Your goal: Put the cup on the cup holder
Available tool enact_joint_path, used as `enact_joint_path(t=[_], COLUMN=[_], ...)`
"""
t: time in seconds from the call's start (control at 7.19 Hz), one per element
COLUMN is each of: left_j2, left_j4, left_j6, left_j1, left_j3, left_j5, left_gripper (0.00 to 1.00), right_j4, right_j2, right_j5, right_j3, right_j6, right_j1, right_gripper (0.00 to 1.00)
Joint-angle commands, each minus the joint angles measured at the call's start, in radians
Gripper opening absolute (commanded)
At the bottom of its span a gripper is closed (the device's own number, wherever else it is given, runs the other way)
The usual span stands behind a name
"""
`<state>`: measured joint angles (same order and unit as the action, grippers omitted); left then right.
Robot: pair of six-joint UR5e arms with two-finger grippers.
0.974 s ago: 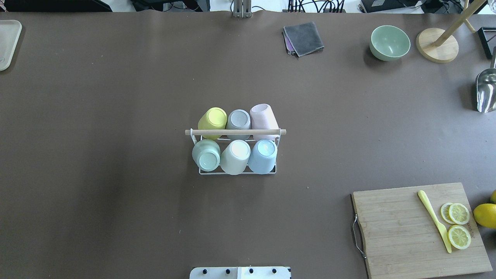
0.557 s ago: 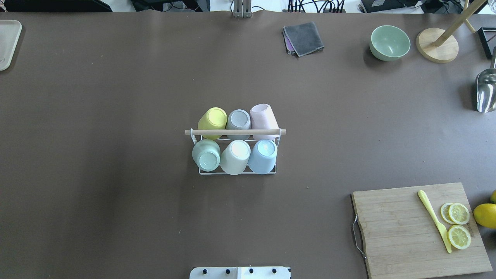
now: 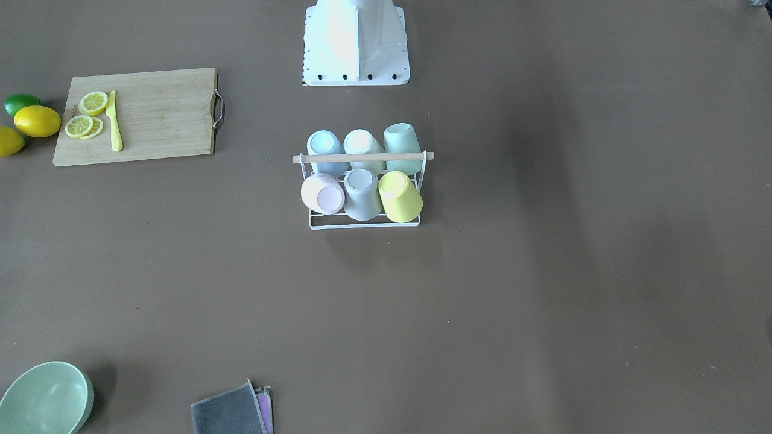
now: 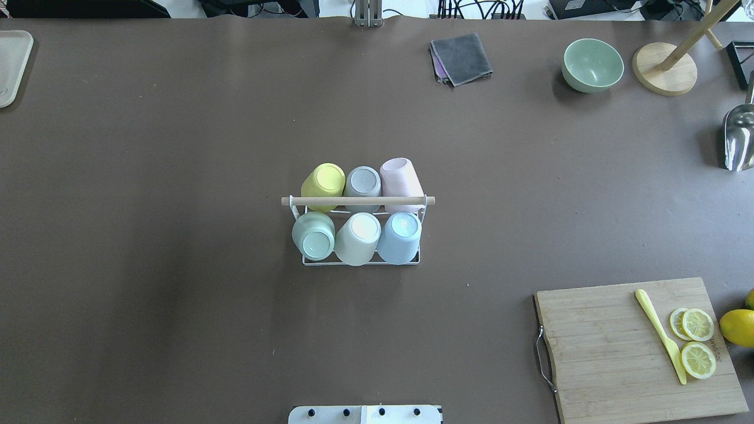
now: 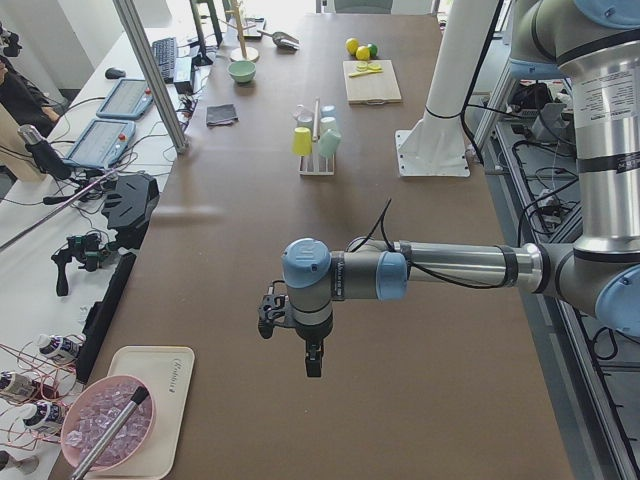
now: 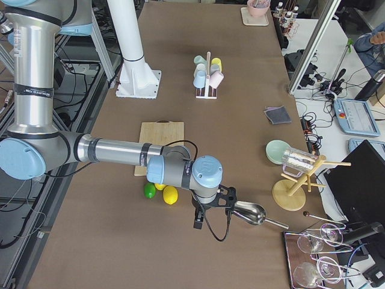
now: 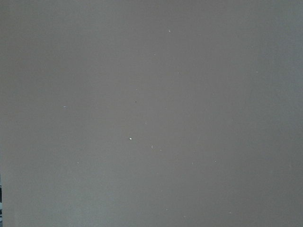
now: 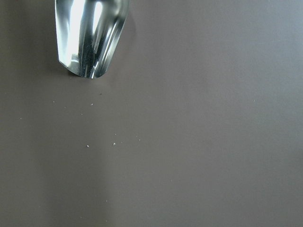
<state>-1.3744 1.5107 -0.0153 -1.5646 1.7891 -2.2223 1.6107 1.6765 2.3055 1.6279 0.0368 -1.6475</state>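
- The brown bench carries everything we describe here.
- The left arm reaches out above the bench's left end, well apart from the rack. Its left fingers point down, above the surface. We see them only from the side, so we cannot tell whether they are released or clenched.
- The right arm stretches over the bench's right end. Its right fingers hang just beside a metal scoop. Here too we cannot tell their state.
- A wooden cutting board lies near the robot on its right side.
- The cup holder stands at the middle of the bench, its wooden rod running left to right.
- Six cups sit upside down and tilted on its prongs. On the far side of the rod we see the yellow cup, grey cup and pink cup. On the near side are the green cup, cream cup and blue cup.
- A green bowl rests at the far right.
- A folded grey cloth lies near the far edge.
- A whole lemon sits just off the board.
- A yellow knife lies on the board beside lemon slices.
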Motion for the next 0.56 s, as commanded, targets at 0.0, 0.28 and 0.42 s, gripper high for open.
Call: enact_joint_path(t=[0.0, 0.28, 0.42], left_j2=[0.0, -0.003, -0.003], left_j4=[0.0, 0.005, 0.028], left_j6=[0.002, 0.0, 0.002], left_j1=[0.0, 0.0, 0.0], left_j3=[0.0, -0.01, -0.005], left_j5=[-0.005, -0.005, -0.007], left_gripper=[0.98, 0.98, 0.98], right_j4=[0.0, 0.0, 0.0], right_j2=[0.002, 0.003, 0.003], right_j5=[-0.004, -0.006, -0.006], right_j3=[-0.003, -0.005, -0.005], right_j6=[-0.002, -0.002, -0.003], right_j1=[0.0, 0.0, 0.0], right_gripper=[1.0, 1.0, 1.0])
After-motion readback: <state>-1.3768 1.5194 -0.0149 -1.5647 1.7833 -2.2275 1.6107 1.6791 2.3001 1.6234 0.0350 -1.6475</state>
